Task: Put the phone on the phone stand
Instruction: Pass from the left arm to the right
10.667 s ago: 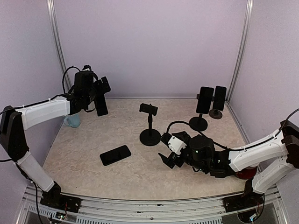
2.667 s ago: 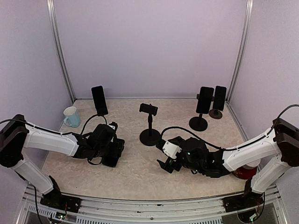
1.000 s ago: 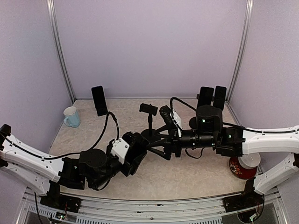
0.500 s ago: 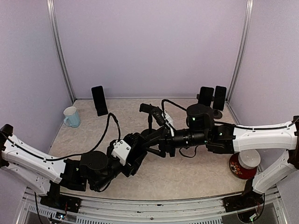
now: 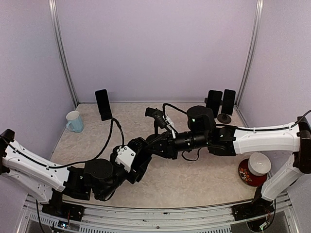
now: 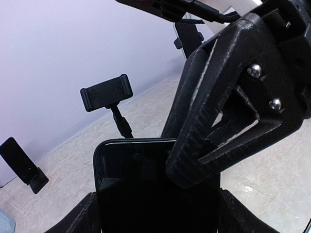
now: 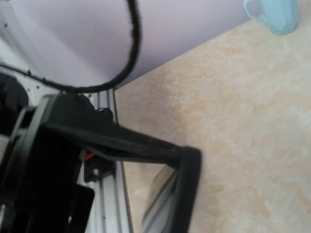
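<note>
Above the table (image 5: 87,141) my left gripper (image 6: 158,209) clamps the phone (image 6: 131,165) upright by its sides so my right gripper (image 6: 190,162), pinching its top, can carry it to the stand (image 6: 106,91).

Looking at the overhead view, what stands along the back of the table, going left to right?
Pale blue mug → propped black phone → empty phone stand → first phone on a stand → second phone on a stand.
</note>
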Robot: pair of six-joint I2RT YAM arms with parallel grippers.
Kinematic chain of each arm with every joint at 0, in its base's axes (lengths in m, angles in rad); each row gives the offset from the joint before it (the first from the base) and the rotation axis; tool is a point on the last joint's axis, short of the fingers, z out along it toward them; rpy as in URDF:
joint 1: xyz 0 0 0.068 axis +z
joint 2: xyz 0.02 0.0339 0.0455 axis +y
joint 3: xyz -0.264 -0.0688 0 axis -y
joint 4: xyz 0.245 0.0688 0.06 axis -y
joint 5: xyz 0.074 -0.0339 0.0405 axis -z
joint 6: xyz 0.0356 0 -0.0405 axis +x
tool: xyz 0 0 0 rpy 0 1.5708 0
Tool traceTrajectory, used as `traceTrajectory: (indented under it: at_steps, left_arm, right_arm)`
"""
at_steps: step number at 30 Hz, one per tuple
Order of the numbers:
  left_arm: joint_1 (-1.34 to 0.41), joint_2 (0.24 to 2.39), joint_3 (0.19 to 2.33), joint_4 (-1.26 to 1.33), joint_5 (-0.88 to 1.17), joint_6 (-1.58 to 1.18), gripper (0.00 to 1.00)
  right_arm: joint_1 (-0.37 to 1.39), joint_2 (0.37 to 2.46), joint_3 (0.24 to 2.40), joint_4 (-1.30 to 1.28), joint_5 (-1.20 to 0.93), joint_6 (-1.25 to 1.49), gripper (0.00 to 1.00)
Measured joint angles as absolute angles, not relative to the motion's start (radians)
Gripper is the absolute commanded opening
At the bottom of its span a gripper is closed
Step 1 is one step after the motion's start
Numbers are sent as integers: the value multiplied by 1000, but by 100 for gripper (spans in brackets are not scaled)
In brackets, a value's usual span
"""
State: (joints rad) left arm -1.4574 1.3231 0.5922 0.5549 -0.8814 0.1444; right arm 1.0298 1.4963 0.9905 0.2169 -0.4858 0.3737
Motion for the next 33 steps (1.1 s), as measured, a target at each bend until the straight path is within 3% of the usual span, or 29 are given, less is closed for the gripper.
traceTrajectory:
  at_steps: [7,13,33]
  left_arm:
    - [-1462,1331,592,562,-894,162,84]
    - [-1461,1331,593,584,-898,162,98]
    - [-1442,1331,593,598,-891,127,99]
  right_arm:
    - [1024,1505,993,222,-515,405,0]
    - [1013,1505,988,223,-540,406,0]
    - [980,1473,941,234,-545,400,0]
